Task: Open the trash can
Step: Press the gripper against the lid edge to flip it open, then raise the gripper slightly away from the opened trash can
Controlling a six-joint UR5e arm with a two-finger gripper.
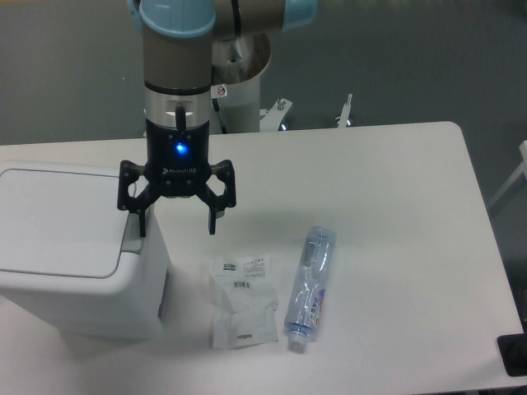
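Observation:
The trash can (70, 247) is a large white boxy bin at the left of the table, its flat lid (58, 218) lying shut. A grey push bar (132, 238) runs along the lid's right edge. My gripper (176, 225) hangs open, fingers pointing down. Its left finger (142, 222) is right over the push bar; I cannot tell if it touches. Its right finger (212, 220) hangs above the table to the right of the bin. Nothing is between the fingers.
A crumpled clear plastic bag with labels (240, 306) lies on the table just right of the bin. An empty clear plastic bottle (310, 286) lies beside it. The arm's base stands behind the table's far edge (239, 74).

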